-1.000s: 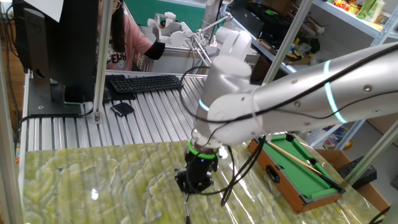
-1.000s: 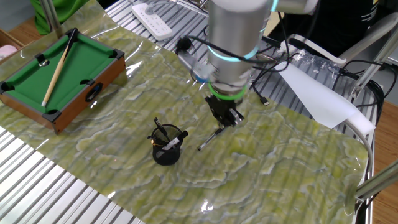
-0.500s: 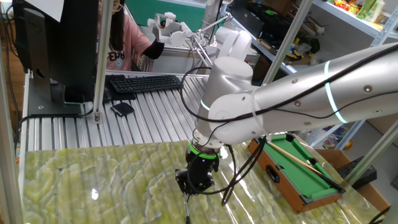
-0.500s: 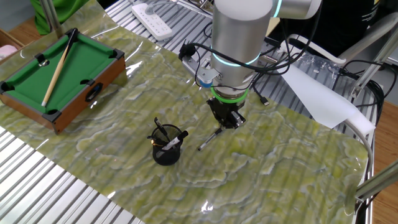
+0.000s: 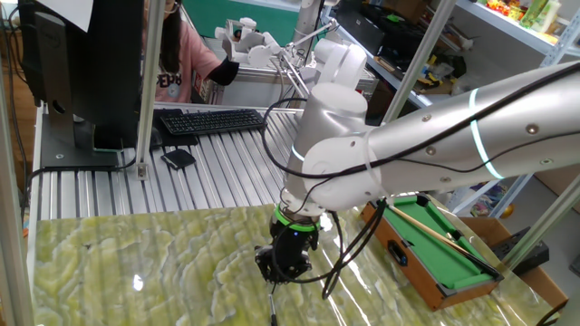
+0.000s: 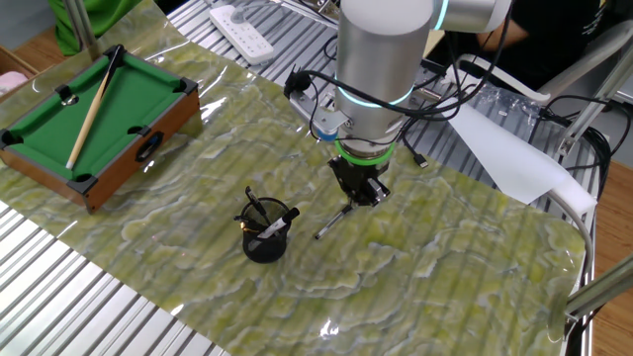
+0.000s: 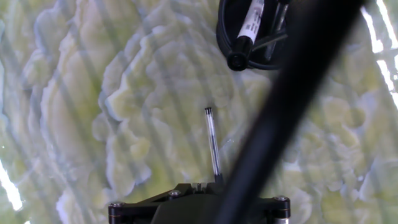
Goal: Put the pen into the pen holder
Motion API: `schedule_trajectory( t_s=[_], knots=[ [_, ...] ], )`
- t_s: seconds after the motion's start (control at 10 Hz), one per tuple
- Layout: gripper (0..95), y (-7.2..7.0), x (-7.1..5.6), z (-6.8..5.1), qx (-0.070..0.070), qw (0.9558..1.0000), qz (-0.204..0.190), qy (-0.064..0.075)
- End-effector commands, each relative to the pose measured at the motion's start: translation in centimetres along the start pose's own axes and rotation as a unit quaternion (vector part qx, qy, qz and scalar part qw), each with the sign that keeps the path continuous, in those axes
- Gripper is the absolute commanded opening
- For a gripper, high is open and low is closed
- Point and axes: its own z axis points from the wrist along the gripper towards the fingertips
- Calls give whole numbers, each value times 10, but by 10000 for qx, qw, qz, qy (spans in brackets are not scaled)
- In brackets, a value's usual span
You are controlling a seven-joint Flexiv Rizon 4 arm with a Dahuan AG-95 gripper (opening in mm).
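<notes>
The claw [image 6: 361,195] is clamped tight on the upper end of the pen [image 6: 331,222], low over the green-veined worktop [image 6: 465,257] at frame centre. Nothing has shifted in the last second, but the pen is already lifted. The pen holder [image 6: 265,237] sits just lower left. The fingertips themselves are hidden in hand view.

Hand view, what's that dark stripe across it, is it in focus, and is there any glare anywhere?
Hand view: the stripe is blurred, too close to identify; the pen beyond is sharp. One fixed view: white glare patch on the table cover. The other fixed view: a smaller glint near the front edge.
</notes>
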Motion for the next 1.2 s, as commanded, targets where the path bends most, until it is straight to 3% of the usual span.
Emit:
schedule_trajectory(
  t_s=[0.1,0.4,0.7,1.2],
  knots=[
    [0,0,0,0,20,10000,37,11],
    [0,0,0,0,43,10000,57,-26],
    [0,0,0,0,62,9999,-12,-149],
    [0,0,0,0,102,9997,-211,-70]
  ],
)
